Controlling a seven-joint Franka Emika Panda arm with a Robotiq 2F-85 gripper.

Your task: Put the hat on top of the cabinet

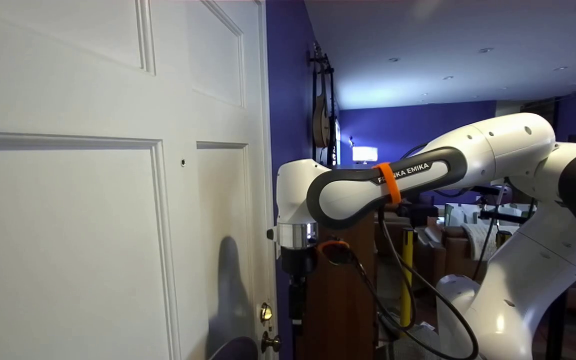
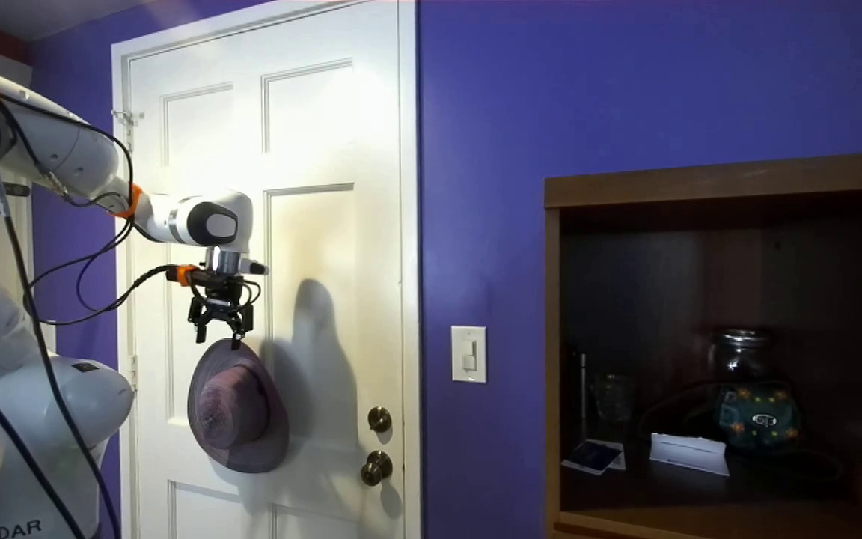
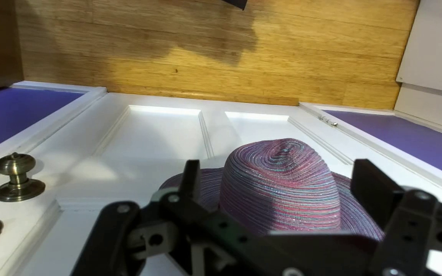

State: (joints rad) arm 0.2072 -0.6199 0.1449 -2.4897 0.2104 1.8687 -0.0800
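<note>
Inside cabinet (image 2: 726,182), jar (image 2: 743,361) and pouch (image 2: 757,418) are sitting; hat (image 2: 236,412) is pointing crown-out, long axis near-vertical, gripper (image 2: 218,340) gaping wide.

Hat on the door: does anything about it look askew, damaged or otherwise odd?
One mild oddity: the striped brimmed hat hangs on the white panelled door with nothing visible holding it up; the support may be hidden behind it. I see no tear or stain on the side that shows.
</note>
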